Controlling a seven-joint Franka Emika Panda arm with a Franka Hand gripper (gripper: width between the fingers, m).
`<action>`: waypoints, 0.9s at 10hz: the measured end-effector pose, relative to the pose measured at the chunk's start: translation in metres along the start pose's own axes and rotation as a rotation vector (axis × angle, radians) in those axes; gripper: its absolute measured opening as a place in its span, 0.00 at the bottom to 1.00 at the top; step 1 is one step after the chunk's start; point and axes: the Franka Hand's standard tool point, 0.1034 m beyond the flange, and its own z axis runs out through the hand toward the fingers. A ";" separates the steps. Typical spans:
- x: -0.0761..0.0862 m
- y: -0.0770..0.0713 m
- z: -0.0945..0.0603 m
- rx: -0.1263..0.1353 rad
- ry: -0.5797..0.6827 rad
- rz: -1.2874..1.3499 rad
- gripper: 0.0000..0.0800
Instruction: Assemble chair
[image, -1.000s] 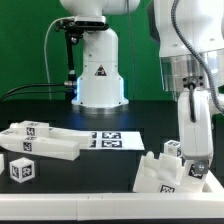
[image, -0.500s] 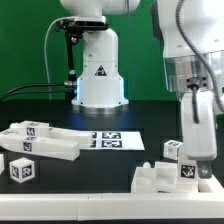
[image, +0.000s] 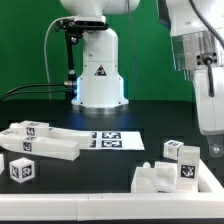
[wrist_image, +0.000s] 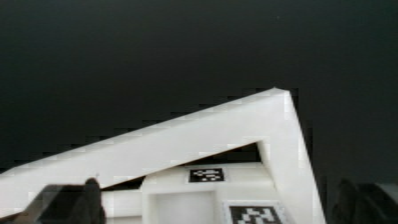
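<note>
The gripper is hanging open-jawed, empty, above the chunky white tagged plastic chair block at the exterior view's right. Placing looks done — next it is probably fetching the long white tagged slab.

Tool hangs pointing down, fingers apparently spread.

The marker board lies between loose chair parts and the stepped block.

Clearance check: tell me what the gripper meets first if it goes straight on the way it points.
Probably the partly built chair: the open gripper points down, and the wrist view shows its white tagged slab straight ahead between the fingertips. How far off is unclear.
</note>
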 end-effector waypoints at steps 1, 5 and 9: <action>0.000 0.000 0.000 -0.001 0.001 -0.001 0.81; 0.018 0.007 -0.010 0.026 -0.009 -0.105 0.81; 0.026 0.012 -0.016 0.037 -0.009 -0.404 0.81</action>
